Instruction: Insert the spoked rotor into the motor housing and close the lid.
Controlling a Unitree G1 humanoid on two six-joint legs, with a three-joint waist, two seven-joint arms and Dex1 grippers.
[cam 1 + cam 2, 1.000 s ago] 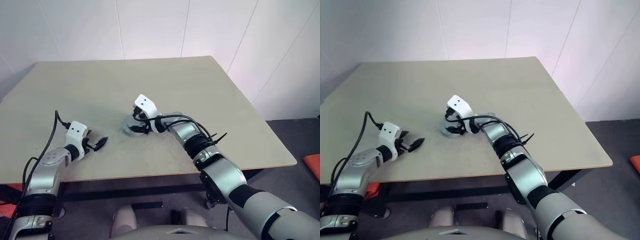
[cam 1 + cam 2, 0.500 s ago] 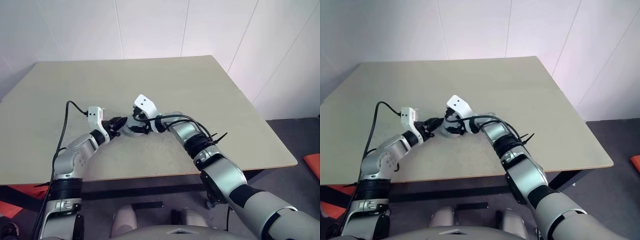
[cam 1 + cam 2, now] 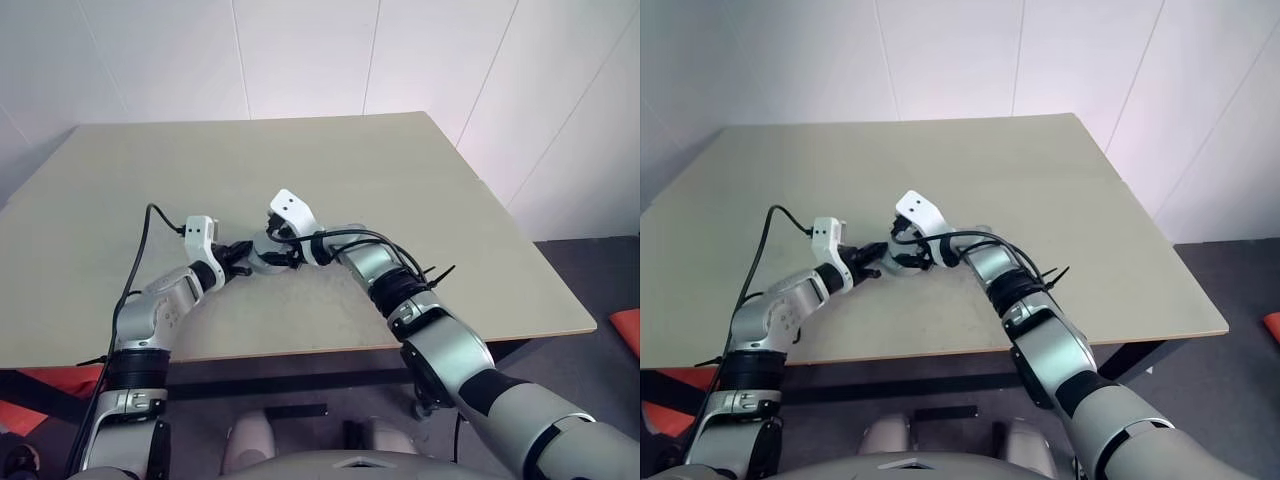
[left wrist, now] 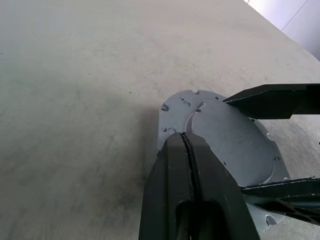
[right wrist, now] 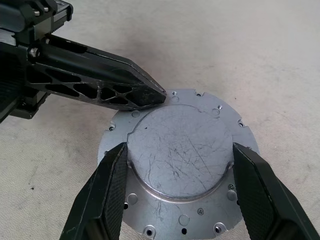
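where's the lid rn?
The lid sits near the middle of the table in the head views, between the right gripper fingers, which straddle its raised centre, with the shut left gripper tip at its rim.

Scratched matte grey round metal lid [image 5: 181, 160] with small dark rim holes, black lattice-patterned gripper fingers [image 5: 95, 80], pale beige speckled table [image 3: 400, 180]

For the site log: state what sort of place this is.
Probably a lab or test room: a bare beige table against plain white wall panels, with one round metal motor assembly on it.
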